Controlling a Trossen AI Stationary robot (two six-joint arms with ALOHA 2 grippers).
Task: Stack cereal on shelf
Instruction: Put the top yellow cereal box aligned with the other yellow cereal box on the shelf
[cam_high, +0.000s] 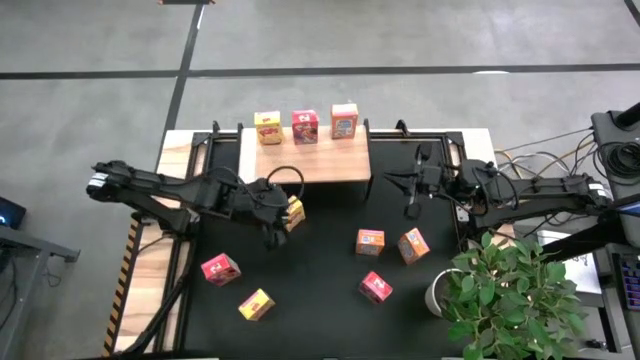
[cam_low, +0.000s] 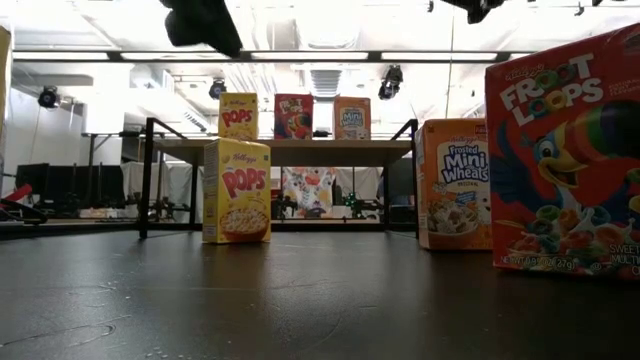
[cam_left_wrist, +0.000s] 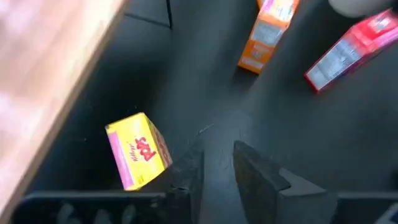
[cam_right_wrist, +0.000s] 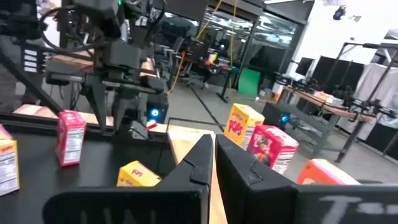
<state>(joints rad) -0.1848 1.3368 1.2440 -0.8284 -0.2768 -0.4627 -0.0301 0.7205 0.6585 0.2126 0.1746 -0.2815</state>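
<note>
Three boxes are already up on the wooden shelf (cam_high: 305, 160), lined along its far edge: a yellow Pops box (cam_high: 267, 128), a pink-red Froot Loops box (cam_high: 305, 127) and an orange Mini-Wheats box (cam_high: 344, 121).

Down on the black mat (cam_high: 320, 290), the left gripper (cam_high: 276, 230) hovers just beside a second yellow Pops box (cam_high: 294, 212), which sits close to the shelf's front edge. From the left wrist camera, that Pops box (cam_left_wrist: 138, 150) stands off to one side of the fingers (cam_left_wrist: 189, 171), not between them; the fingers are nearly together with only a narrow gap, gripping nothing.

Over on the other side, the right gripper (cam_high: 410, 208) hangs above the mat near the shelf's right end. Its two fingers (cam_right_wrist: 198, 163) are pressed almost closed, empty.

Five more boxes are scattered across the mat: an orange box (cam_high: 370, 241) and a tilted orange box (cam_high: 413, 245) side by side near the middle right, a pink-red box (cam_high: 376, 288) in front of them, another pink-red box (cam_high: 220, 269) at the left, and a yellow box (cam_high: 256, 304) near the front edge.

A potted green plant (cam_high: 510, 295) stands at the table's right front corner.
</note>
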